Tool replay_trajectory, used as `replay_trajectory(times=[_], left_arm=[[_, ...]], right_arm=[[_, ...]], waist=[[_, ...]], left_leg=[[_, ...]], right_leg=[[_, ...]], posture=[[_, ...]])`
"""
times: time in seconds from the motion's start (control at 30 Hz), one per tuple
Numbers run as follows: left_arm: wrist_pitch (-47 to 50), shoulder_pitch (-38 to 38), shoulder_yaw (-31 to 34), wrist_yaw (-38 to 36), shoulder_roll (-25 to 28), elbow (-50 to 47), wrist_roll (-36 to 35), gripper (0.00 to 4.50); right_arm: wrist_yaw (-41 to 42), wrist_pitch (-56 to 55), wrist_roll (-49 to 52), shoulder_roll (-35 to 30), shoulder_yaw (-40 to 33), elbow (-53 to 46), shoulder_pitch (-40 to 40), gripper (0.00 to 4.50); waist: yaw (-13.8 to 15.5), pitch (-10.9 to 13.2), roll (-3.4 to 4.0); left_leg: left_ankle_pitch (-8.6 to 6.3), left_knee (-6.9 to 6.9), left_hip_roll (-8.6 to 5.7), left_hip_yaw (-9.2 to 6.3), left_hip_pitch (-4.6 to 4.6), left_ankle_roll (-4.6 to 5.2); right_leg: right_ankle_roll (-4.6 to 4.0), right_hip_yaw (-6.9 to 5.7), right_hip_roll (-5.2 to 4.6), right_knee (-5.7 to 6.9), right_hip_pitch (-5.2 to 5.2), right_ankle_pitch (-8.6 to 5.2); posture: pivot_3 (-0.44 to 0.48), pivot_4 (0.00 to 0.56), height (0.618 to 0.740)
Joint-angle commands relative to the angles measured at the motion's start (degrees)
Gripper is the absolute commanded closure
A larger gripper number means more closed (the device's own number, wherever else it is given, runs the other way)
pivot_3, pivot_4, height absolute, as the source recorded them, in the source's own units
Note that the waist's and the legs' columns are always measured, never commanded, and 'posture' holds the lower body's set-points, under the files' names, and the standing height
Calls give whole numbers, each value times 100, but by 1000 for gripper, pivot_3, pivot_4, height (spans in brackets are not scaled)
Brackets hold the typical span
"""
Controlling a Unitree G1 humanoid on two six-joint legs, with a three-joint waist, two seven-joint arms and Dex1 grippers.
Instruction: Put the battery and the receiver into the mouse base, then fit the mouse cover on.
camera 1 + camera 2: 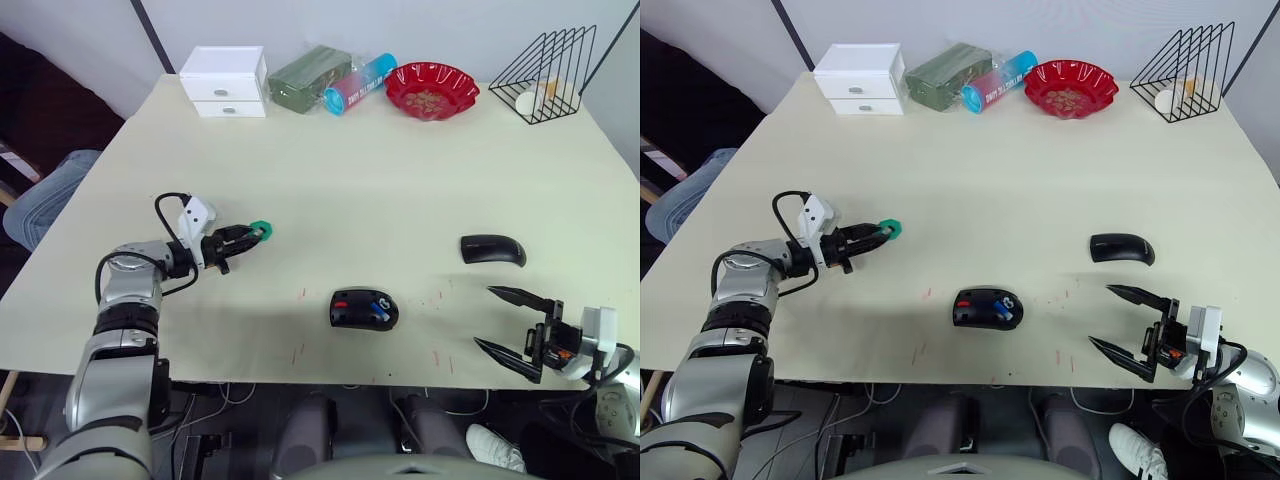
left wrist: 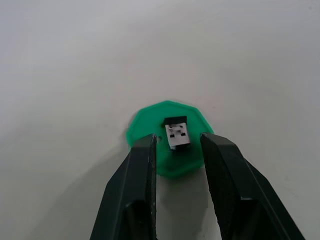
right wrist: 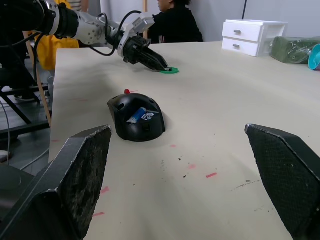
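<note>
1. Head views: the left gripper (image 1: 255, 236) is reaching to a small green disc (image 1: 260, 230) on the table (image 1: 330, 170), well apart from the mouse base (image 1: 364, 309). The base is lying open near the front edge, and the battery (image 1: 381, 305) is already sitting inside it. The mouse cover (image 1: 492, 249) is lying to the right of the base, apart from it. The right gripper (image 1: 508, 325) is waiting near the front right edge with its fingers spread wide, holding nothing.

2. Left wrist view: the receiver (image 2: 177, 135) is lying on the green disc, and the two fingers (image 2: 143, 170) are standing narrow on either side of it, not yet touching it.

3. Right wrist view: the base with the battery (image 3: 136, 115) is facing the wide fingers (image 3: 80, 170).

4. Judgement: the receiver step is in hand. The next move calls for closing exactly on this tiny part, lifting it and carrying it to the base; it could slip easily.
</note>
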Motion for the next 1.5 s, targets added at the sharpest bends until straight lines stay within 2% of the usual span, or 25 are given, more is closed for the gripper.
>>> replay_trajectory(times=[0.03, 1.23, 1.3, 1.37, 1.4, 1.5], left_arm=[[-97, -75, -19, 6, 20, -56, 19, 3030], [-91, -48, -54, 62, -22, 97, 131, 3030], [-86, -51, -56, 51, -19, 102, 132, 3537], [-55, -44, -48, 48, -12, 98, 123, 4251], [-56, -30, -50, 38, -4, 90, 125, 4407], [-47, -20, -45, 53, 2, 89, 126, 4410]], right_arm=[[18, -127, 37, 3, -41, -68, 13, 0], [112, -132, 141, 11, -72, -40, -54, 0], [124, -133, 134, 4, -66, -22, -72, 0], [126, -135, 130, 2, -66, -9, -89, 0], [128, -134, 128, 2, -67, -6, -93, 0], [140, -133, 127, 3, -68, 5, -104, 0]], waist=[[0, 0, 0], [0, 0, 0], [0, 0, 0], [0, 0, 0], [0, 0, 0], [0, 0, 0]], left_leg=[[0, 0, 0, 0, 0, 0], [0, 0, 0, 1, 1, 0], [0, 0, 0, 1, 1, 0], [0, 0, 0, 1, 1, 0], [0, 0, 0, 1, 1, 0], [0, 0, 0, 1, 1, 0]], right_leg=[[0, 0, 0, 0, 0, 0], [0, 1, 0, 1, 0, 0], [0, 1, 0, 1, 0, 0], [0, 1, 0, 1, 0, 0], [0, 1, 0, 1, 0, 0], [0, 1, 0, 1, 0, 0]], posture=[[0, 150, 740], [0, 150, 740], [0, 150, 740], [0, 150, 740], [0, 150, 740], [0, 150, 740]])
